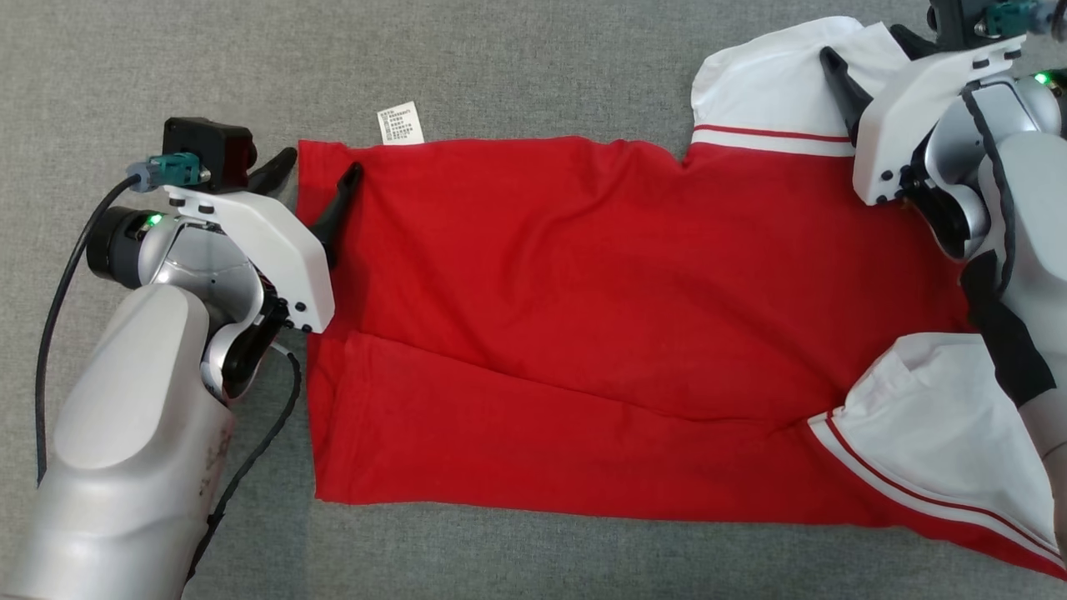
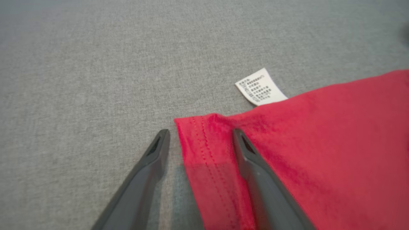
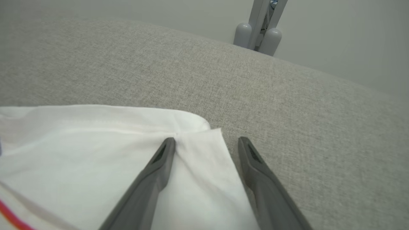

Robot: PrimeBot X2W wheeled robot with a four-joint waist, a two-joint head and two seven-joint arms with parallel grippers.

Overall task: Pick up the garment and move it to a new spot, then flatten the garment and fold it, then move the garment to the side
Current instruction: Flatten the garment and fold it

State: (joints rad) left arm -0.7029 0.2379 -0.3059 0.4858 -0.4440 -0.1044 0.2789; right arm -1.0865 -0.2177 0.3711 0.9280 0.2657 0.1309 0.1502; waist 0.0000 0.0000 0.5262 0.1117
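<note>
Plainly, the shirt [image 1: 583, 275] lies spread on the grey counter [image 1: 500, 67], turned sideways in the head view, with its hem toward the robot's left and its sleeves toward its right. The body is red and mostly smooth. A long crease runs across its near part, where a band of cloth seems folded over. Both sleeves are white with a thin red stripe. The far sleeve [image 1: 767, 83] lies fairly flat, and the near sleeve [image 1: 934, 417] is rumpled and gapes open. A white label [image 1: 401, 123] with small print sticks out from the far edge, close to the hem corner, and rests on the counter.

The left jaws stand wide apart and hold nothing. They straddle the far hem corner. In the left wrist view one finger [image 2: 153, 159] is over bare counter just outside the hem, and the other [image 2: 252, 159] is over red cloth, with the stitched hem between them. Whether the tips touch the cloth I cannot tell.

The right jaws are just as wide and also empty, set at the far sleeve. In the right wrist view one finger [image 3: 159, 166] lies over white cloth, and the other [image 3: 255, 166] is just past the sleeve's edge, over the counter.
</note>
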